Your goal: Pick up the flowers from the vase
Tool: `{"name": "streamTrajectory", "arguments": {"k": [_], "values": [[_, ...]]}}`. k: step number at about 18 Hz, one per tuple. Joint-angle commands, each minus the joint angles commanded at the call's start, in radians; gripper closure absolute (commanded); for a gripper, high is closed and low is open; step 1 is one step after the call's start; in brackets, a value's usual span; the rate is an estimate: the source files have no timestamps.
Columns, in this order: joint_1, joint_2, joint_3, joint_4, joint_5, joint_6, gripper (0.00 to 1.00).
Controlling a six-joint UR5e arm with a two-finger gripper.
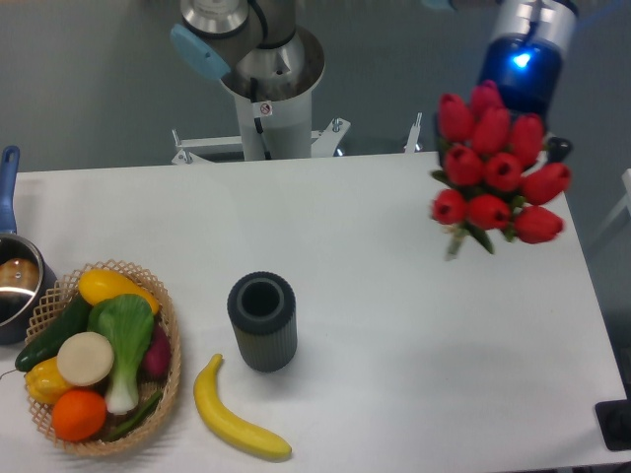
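Observation:
The flowers (493,168), a tight bunch of red tulip buds with small dark green leaves, hang in the air over the table's far right part, tilted, with the short stems pointing down-left. My gripper (501,138) comes down from the top right with a blue light on its body. Its fingers are mostly hidden behind the buds, and dark tips show on either side of the bunch, so it is shut on the flowers. The vase (262,320), a small dark grey ribbed cylinder, stands upright in the front middle of the table, its round mouth empty, far to the left of the gripper.
A yellow banana (237,419) lies just in front of the vase. A wicker basket (174,340) of vegetables sits at the front left. A blue-handled pot (15,286) is at the left edge. The arm's base (266,94) stands behind the table.

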Motion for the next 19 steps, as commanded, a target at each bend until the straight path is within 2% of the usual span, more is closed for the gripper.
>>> {"name": "streamTrajectory", "arguments": {"k": [19], "values": [[-0.008, -0.011, -0.012, 0.0, 0.002, -0.003, 0.56]]}}
